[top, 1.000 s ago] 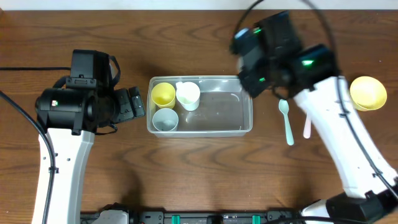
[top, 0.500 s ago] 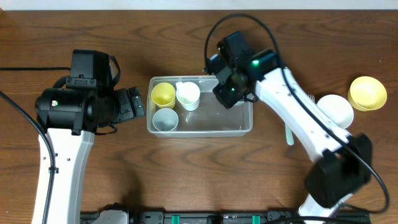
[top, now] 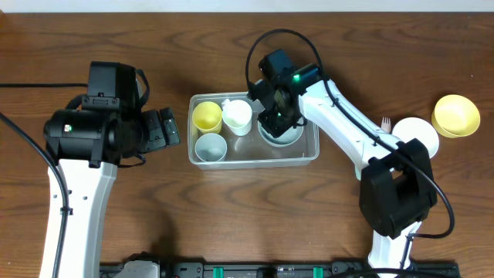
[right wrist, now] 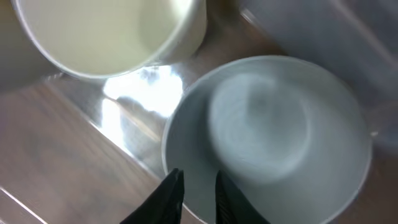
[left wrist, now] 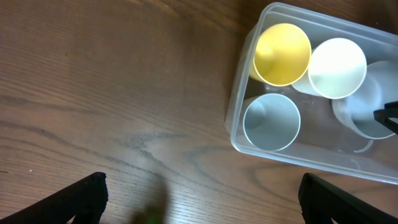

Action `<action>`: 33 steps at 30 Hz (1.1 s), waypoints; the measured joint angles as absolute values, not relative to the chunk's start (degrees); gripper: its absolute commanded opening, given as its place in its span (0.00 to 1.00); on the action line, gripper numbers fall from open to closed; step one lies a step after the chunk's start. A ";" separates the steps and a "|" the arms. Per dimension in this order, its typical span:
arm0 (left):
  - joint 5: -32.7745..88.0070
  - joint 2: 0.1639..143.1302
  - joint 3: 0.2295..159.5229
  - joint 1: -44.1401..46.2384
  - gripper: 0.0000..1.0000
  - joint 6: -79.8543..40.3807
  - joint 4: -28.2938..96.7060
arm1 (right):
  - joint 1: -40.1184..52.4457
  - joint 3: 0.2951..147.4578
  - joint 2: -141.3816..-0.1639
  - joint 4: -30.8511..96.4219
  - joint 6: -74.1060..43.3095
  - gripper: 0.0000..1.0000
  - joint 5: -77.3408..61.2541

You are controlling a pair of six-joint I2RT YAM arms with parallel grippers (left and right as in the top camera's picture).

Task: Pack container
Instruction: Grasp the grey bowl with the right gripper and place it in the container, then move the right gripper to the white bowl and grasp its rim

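Note:
The clear plastic container [top: 307, 152] sits mid-table and holds a yellow cup [top: 206, 115], a white cup [top: 237, 116] and a grey cup [top: 210, 147]. My right gripper [top: 276, 116] is down inside its right half. In the right wrist view its fingers [right wrist: 198, 172] are nearly closed astride the rim of a grey bowl [right wrist: 280, 124], which rests on the container floor beside the white cup [right wrist: 106, 31]. My left gripper [top: 166, 130] hovers left of the container, open and empty [left wrist: 199, 199]; the container [left wrist: 239, 134] shows at that view's upper right.
A white bowl [top: 418, 136] and a yellow bowl [top: 456, 115] stand at the right of the table. A pink fork [top: 384, 122] lies beside the white bowl, partly under my right arm. Bare wood lies under the left gripper.
My right gripper has come down into the container with the grey bowl, which now rests on the floor. The container has slid slightly right. The left arm has not moved.

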State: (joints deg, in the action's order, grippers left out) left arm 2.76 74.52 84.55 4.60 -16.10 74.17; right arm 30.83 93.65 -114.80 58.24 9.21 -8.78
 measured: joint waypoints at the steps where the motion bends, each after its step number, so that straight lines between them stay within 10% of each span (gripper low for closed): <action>1: 2.76 74.52 84.55 4.60 0.98 -16.10 74.17 | 30.83 93.65 -114.80 58.00 9.19 0.21 -8.64; 14: 2.79 74.52 84.55 4.60 0.98 -16.08 74.17 | 30.09 95.00 -113.80 59.00 5.32 0.28 -5.06; 17: 2.81 74.52 84.55 4.60 0.98 -16.08 74.19 | 27.27 97.49 -110.19 59.59 1.80 0.55 -3.29; 33: 2.76 74.52 84.55 4.60 0.98 -16.05 74.15 | -12.43 95.68 -94.35 68.66 -12.82 0.63 0.01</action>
State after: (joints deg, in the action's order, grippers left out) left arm 2.76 74.52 84.55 4.60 -16.05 74.15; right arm -12.43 95.68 -94.35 68.66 -12.82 0.01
